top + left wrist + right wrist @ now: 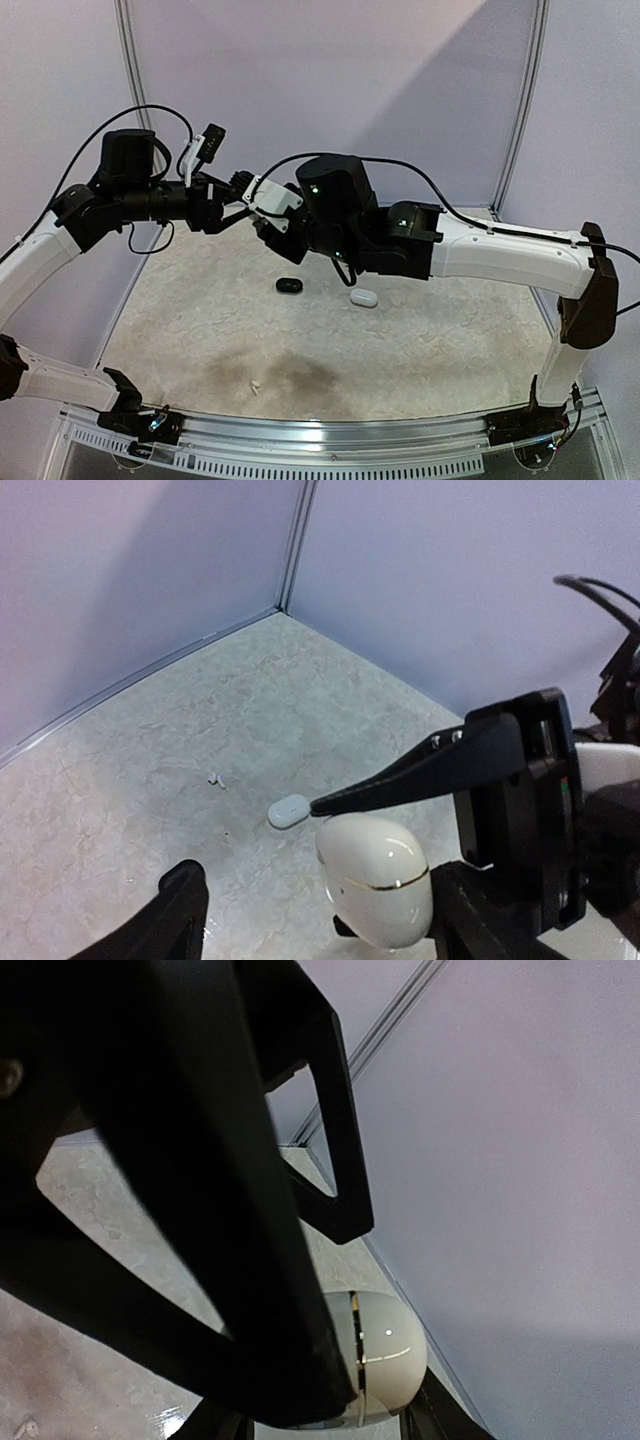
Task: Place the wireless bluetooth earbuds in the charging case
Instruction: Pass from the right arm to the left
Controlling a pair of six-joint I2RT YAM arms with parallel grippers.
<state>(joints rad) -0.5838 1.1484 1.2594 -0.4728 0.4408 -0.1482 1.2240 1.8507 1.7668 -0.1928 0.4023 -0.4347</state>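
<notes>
A white pebble-shaped charging case (375,880) with a gold seam, lid shut, is held in the air where both arms meet. My right gripper (322,1415) is shut on it; the case also shows in the right wrist view (388,1345). My left gripper (315,885) is open, and its wide jaws stand around the case, which lies close to the right-hand finger (480,920). One tiny white earbud lies on the table far below. In the top view the left gripper (238,198) and the right gripper (266,220) overlap, hiding the case.
A small white case (364,297) and a black case (289,286) lie mid-table; the white one also shows in the left wrist view (288,810). A tiny white piece (255,385) lies near the front. Walls close off the back and sides.
</notes>
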